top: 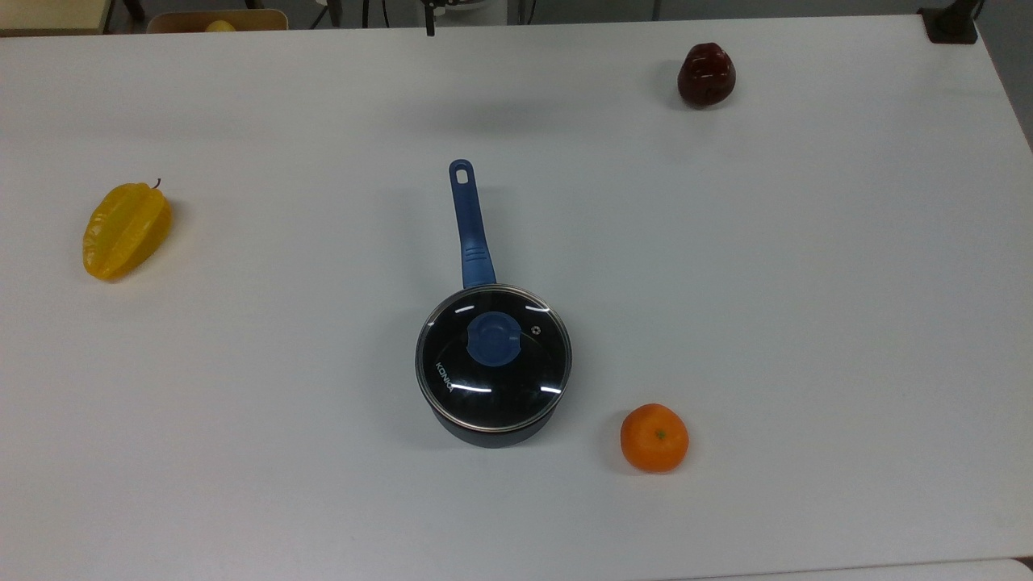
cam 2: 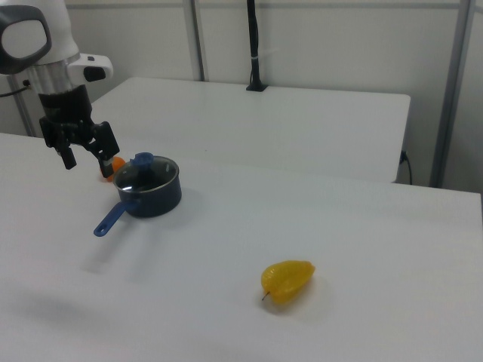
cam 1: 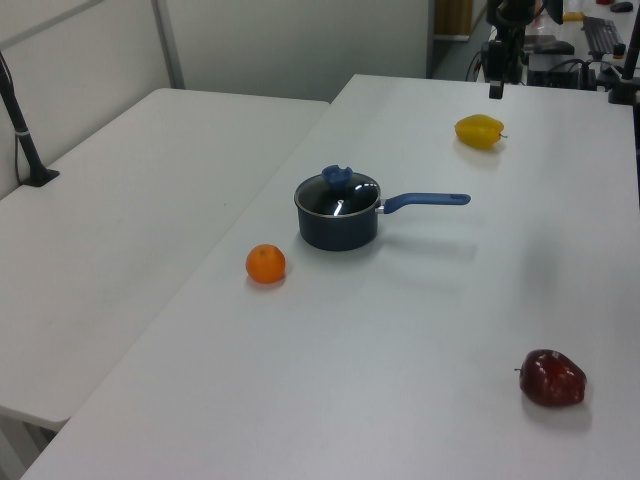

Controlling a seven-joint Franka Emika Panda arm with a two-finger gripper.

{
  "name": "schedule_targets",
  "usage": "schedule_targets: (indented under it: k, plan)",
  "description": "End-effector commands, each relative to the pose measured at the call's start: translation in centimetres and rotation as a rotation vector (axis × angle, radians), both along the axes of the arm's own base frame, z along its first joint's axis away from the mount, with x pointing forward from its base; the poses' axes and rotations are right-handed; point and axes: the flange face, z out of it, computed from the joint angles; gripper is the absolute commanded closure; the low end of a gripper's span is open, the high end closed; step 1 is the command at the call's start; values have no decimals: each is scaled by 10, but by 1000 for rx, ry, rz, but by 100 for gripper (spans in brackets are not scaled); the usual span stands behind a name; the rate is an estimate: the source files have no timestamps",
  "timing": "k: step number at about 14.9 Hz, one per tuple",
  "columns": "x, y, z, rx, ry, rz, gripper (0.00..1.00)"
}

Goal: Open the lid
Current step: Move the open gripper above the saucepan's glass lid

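The lid lies flat on top of the pan, near the middle of the white table, with its blue knob pointing straight up. It is round, so it has no long side (the pan's blue handle is the long part, and in the top view it points toward the far edge). There is lots of bare table all around the pan. In the top view the orange sits near the pan, just to its right and closer to the near edge. The yellow fruit is well apart on the top view's left, and the dark red fruit is far off by the far edge on the top view's right. The lid is clear glass with a shiny metal rim, white letters and a tiny steam hole. In the right view the claw hangs in the air on the right view's left of the pan, touching nothing, with its two fingers spread apart.
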Motion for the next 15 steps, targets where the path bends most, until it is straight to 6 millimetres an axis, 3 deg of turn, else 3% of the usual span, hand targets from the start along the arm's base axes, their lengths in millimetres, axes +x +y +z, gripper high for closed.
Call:
schedule_targets:
  k: [1, 5, 7, 10, 15]
  plan:
    - [1, 1, 3, 19, -17, 19, 0]
    - [14, 8, 5, 22, -103, 33, 0]
    - [32, 13, 0, 28, -187, 37, 0]
    - [66, 41, -19, 51, -341, 76, 0]
    - [111, 83, -71, 107, -514, 63, 0]
